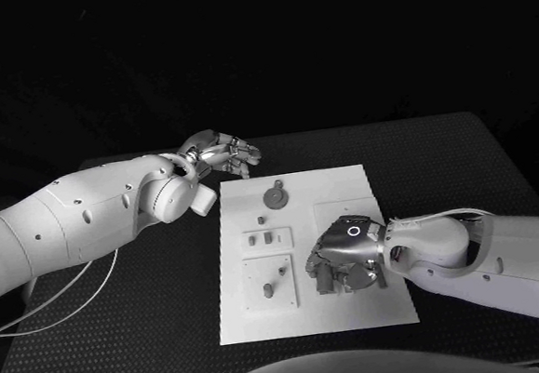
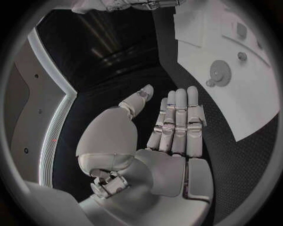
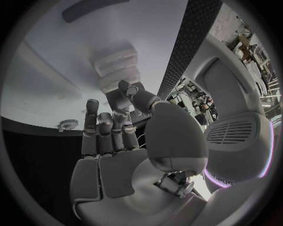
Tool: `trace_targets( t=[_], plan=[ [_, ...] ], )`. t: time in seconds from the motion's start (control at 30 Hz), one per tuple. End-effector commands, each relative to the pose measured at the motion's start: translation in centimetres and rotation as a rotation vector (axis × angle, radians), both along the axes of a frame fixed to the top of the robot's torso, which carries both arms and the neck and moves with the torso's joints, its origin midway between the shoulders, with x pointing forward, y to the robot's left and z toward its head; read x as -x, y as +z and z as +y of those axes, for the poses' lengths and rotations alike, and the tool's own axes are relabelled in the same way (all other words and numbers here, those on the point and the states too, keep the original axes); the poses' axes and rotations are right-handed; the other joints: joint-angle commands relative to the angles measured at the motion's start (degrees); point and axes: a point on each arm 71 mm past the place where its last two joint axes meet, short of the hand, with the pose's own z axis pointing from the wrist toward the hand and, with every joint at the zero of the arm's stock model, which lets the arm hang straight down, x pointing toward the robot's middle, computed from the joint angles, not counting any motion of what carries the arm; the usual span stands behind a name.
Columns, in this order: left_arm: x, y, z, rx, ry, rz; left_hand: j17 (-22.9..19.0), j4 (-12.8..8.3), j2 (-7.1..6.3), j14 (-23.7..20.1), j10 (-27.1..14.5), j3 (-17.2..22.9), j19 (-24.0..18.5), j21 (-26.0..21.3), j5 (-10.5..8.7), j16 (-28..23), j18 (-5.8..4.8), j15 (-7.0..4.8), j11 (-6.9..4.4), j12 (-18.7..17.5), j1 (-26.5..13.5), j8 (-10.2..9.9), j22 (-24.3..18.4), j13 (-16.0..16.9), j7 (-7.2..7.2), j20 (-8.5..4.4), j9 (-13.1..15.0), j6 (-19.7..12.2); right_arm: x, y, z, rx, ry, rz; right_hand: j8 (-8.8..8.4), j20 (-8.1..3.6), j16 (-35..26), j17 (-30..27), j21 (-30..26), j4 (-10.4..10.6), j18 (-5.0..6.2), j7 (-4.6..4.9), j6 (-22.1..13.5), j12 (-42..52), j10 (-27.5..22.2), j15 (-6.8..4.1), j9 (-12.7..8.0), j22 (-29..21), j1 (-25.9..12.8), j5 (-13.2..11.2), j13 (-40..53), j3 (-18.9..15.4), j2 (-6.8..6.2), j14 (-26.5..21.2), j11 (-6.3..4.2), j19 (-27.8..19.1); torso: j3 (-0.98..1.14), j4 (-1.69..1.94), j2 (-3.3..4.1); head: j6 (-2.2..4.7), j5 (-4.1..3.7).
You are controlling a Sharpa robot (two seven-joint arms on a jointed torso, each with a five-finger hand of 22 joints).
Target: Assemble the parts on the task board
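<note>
The white task board [image 1: 369, 309] lies in the middle of the black table. A grey gear [image 1: 275, 195] sits near its far edge, with a small part [image 1: 262, 219] and two short pegs [image 1: 269, 238] below it. Another grey part [image 1: 269, 289] lies on a raised plate at the board's near left. My right hand [image 1: 343, 256] hovers low over the board's right half, fingers curled, a grey part held in them. In the right wrist view the right hand [image 3: 112, 136] is beside a stepped block [image 3: 115, 66]. My left hand [image 1: 218, 156] stays off the board's far left corner, holding nothing; the left hand [image 2: 171, 127] has straight fingers.
Black textured table [image 1: 145, 354] surrounds the board on all sides. A thin white cable [image 1: 56, 306] loops under my left arm at the table's left side. The left wrist view shows the board [image 2: 253, 103] and gear [image 2: 221, 73] past the fingertips.
</note>
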Motion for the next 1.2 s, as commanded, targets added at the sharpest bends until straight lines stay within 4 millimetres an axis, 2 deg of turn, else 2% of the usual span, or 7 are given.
trace_targets(
  t=[0.03, 0.23, 1.0, 1.1, 1.2],
  plan=[
    [0.06, 0.06, -0.23, 0.010, -0.015, 0.003, 0.1, 0.2, 0.07, -0.2, -0.6, -0.1, 0.2, -0.2, -0.08, -0.2, 0.56, 0.21, 0.00, 0.0, -0.7, 0.1, 0.1, 0.1, -0.12, 0.04, -0.1, -0.4, -0.07, -0.35, -0.16, 0.032, 0.005, 0.023, 1.40, 0.19, 0.2, -0.2, -0.1, -0.1, 0.76, 4.98, 5.2, 0.2, -0.8, 0.06, 0.2, 1.0, 0.4, -0.2, -0.2, 0.3, 0.05, -0.6, 0.10, -0.7, 0.02, -0.02, 0.01, -0.11, -0.02],
    [0.06, 0.05, -0.23, 0.010, -0.016, 0.004, 0.1, 0.2, 0.06, -0.2, -0.6, -0.1, 0.2, -0.3, -0.08, -0.2, 0.56, 0.21, 0.01, 0.0, -0.7, 0.1, 0.1, 0.1, -0.12, 0.04, -0.1, -0.4, -0.49, -0.57, -0.56, 0.044, -0.007, 0.019, 0.98, 0.55, 0.0, -0.7, -0.4, -0.1, 0.73, 5.04, 4.8, -0.1, -1.7, 0.29, 0.0, 1.0, 0.6, -0.2, -0.7, 0.4, 0.06, -1.5, 0.23, -1.7, 0.06, -0.01, -0.01, -0.15, -0.05],
    [0.05, 0.04, -0.24, 0.009, -0.016, 0.005, 0.1, 0.2, 0.07, -0.2, -0.7, -0.1, 0.2, -0.3, -0.09, -0.2, 0.57, 0.21, 0.05, 0.0, -0.7, 0.1, 0.2, 0.1, -0.08, 0.05, -0.1, -0.5, 0.14, -0.41, 0.14, 0.032, 0.015, 0.042, 0.69, 1.11, 0.0, -1.4, -0.8, -0.2, 0.73, 4.93, 4.6, -0.2, -3.0, 0.77, -0.2, 0.9, 1.4, -0.2, -1.4, 0.3, -0.16, -2.9, 0.32, -3.0, 0.02, 0.01, 0.00, -0.42, -0.05],
    [0.06, 0.04, -0.24, 0.009, -0.016, 0.005, 0.1, 0.2, 0.07, -0.2, -0.7, -0.1, 0.2, -0.3, -0.09, -0.2, 0.57, 0.21, 0.05, 0.0, -0.7, 0.1, 0.2, 0.1, -0.08, 0.05, -0.1, -0.5, 0.01, -0.64, -0.02, 0.045, 0.007, 0.052, 0.28, 1.35, -0.2, -1.7, -1.1, -0.2, 0.68, 4.98, 3.9, -0.4, -3.6, 0.99, -0.4, 0.9, 1.5, -0.2, -1.8, 0.2, -0.55, -3.4, 0.43, -3.6, 0.03, 0.03, -0.01, -0.41, -0.06],
    [0.05, 0.04, -0.22, 0.009, -0.015, 0.006, 0.1, 0.2, 0.06, -0.2, -0.7, -0.1, 0.2, -0.3, -0.09, -0.2, 0.57, 0.22, 0.05, 0.0, -0.7, 0.1, 0.2, 0.1, -0.08, 0.05, -0.1, -0.5, -0.01, -0.70, -0.02, 0.048, 0.006, 0.054, -0.88, 1.66, -0.5, -2.2, -1.5, -0.2, 0.64, 4.87, 2.0, -0.9, -4.3, 1.31, -1.1, 0.8, 1.5, -0.2, -2.5, 0.1, -1.54, -4.2, 0.58, -4.3, 0.03, 0.03, -0.01, -0.41, -0.06]
  ],
)
